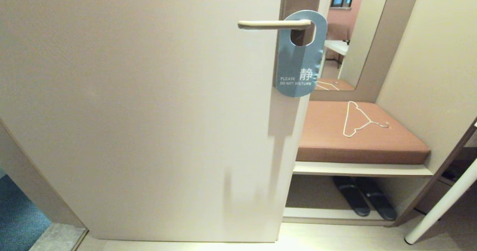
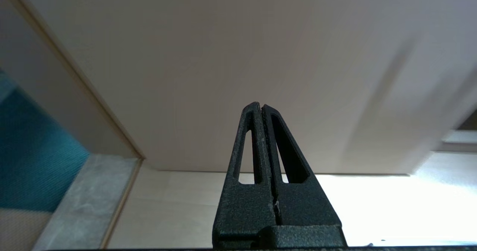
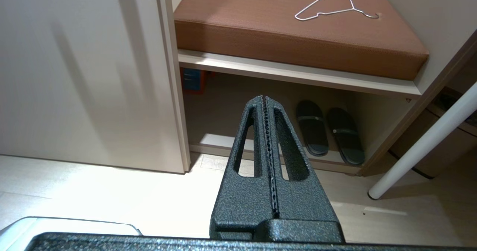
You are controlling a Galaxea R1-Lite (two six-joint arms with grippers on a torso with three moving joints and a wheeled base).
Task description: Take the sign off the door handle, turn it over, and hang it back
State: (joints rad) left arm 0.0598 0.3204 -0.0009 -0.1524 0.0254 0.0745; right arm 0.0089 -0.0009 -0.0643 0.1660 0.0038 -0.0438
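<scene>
Blue sign (image 1: pixel 298 66) hangs on the door handle (image 1: pixel 274 24) — "PLEASE DO NOT DISTURB" facing out; left gripper (image 2: pixel 261 107) and right gripper (image 3: pixel 264 99) both clamped empty.

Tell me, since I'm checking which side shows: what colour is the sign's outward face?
Blue, with white lettering, on the sign hanging from the door handle; head view shows it best.

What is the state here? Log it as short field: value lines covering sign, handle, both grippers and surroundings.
sign: flat blue card door hanger, "PLEASE DO NOT DISTURB" face outward, hanging by its oval hole
handle: slim beige metallic lever bar, horizontal on the door
left gripper: shut, empty, facing the door's lower part
right gripper: shut, empty, pointing toward the shelf
bench: brown cushion bearing thin white wire clothes hanger
shelf below: dark slippers
</scene>
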